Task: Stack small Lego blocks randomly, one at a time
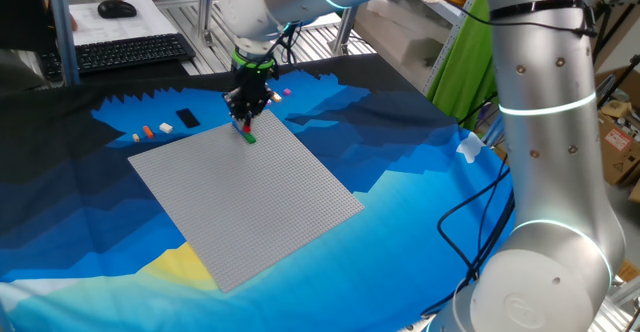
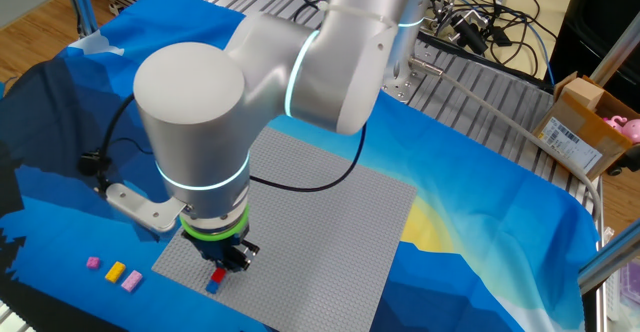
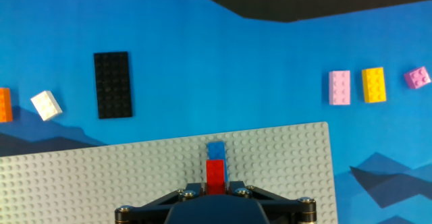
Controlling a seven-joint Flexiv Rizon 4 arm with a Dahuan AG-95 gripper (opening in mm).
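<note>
One silver arm (image 2: pixel 260 82) dominates both fixed views, its claw (image 3: pixel 216 183) pointing straight down over the grey baseplate (image 1: pixel 250 197), which lies on a blue patterned cloth (image 1: pixel 400 172) covering the worktop.

In the hand view the baseplate fills the lower part of the picture, from about 8 o'clock round to 4 o'clock, and the claw comes in at 6 o'clock. Its jaws stand narrow, closed on a red block (image 3: pixel 215 172). At 12 o'clock of that red block, touching it or just beside it, a blue block (image 3: pixel 216 150) sits on the baseplate studs. Whether the red block is pressed onto the baseplate or only held over it, I cannot tell. One fixed view shows something green (image 1: pixel 249 136) at the claw tip, too small to read.

On the cloth beyond the baseplate, a flat black plate (image 3: pixel 113 84) lies at 10 o'clock of the claw. Farther toward 9 o'clock sit a tilted white block (image 3: pixel 46 105) and an orange block (image 3: pixel 4 105) cut by the picture edge. At 2 o'clock a row of three lies well apart from the claw: a pale pink block (image 3: pixel 339 88), a yellow block (image 3: pixel 373 84), and a small purple-pink block (image 3: pixel 417 77).
</note>
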